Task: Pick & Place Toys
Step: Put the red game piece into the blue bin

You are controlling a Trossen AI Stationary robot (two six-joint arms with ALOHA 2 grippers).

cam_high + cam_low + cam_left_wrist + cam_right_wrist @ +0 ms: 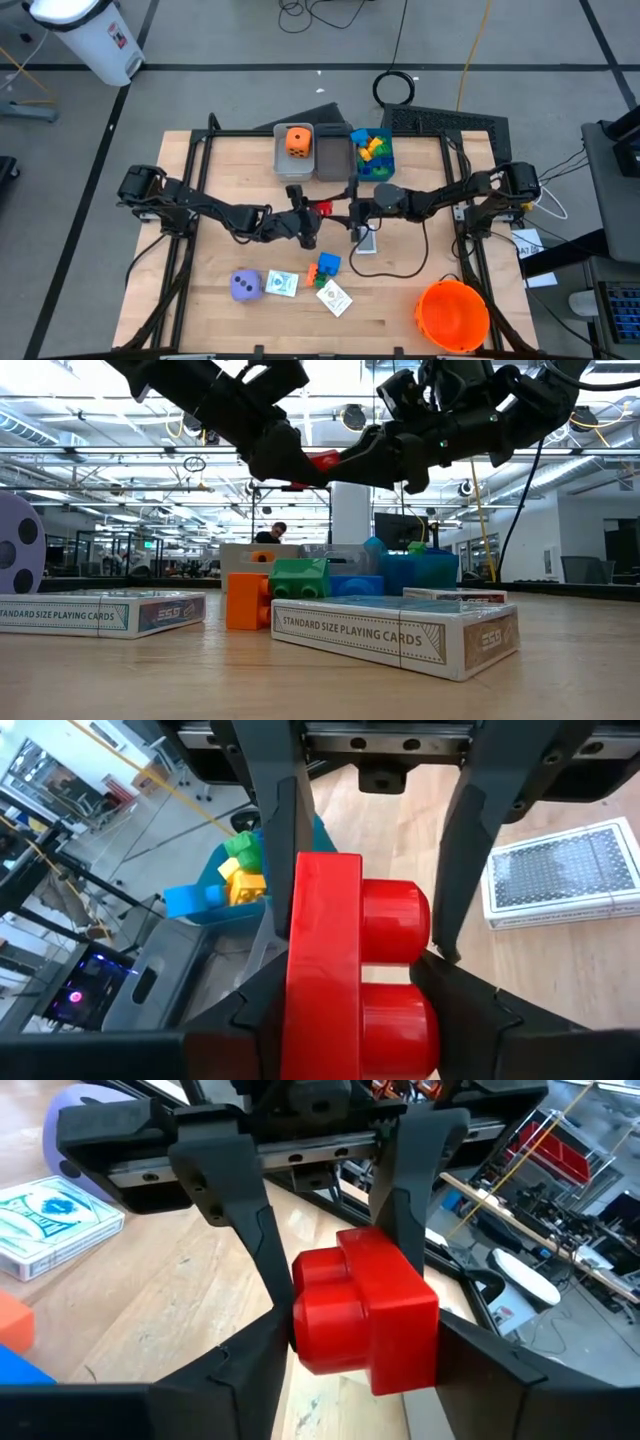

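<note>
While both arms reach inward, high view: the left gripper (305, 215) and right gripper (345, 212) meet over the middle of the table (220, 180), with the red block (321, 208) between them.
Left pincer: it pinches the red block.
Right pincer: it is at the same block; whether it grips cannot be told.
Back edge: an orange die (298, 141) sits in a grey bin (283, 168); beside it, a blue bin (385, 172) holds mixed blocks.
Front edge: a purple die (246, 286), two card packs (282, 283) and a cluster of orange, green and blue blocks (322, 268) lie near the middle; an orange bucket (453, 315) stands at the front right corner.
Third card pack (366, 240): it lies flat below the right gripper.
Low view: the red block (322, 460) hangs well above the table, with the left gripper (300, 465) and right gripper (350, 460) on either side.
On the wood below: an orange block (245, 600), a green block (298, 578) and a near card pack (395, 630).
Left wrist view: the left gripper (350, 975) clamps the red block (340, 970), studs facing a card pack (560, 870).
Right wrist view: the red block (365, 1320) fills the right gripper (365, 1340), and the left gripper (330, 1250) closes on its far side.
</note>
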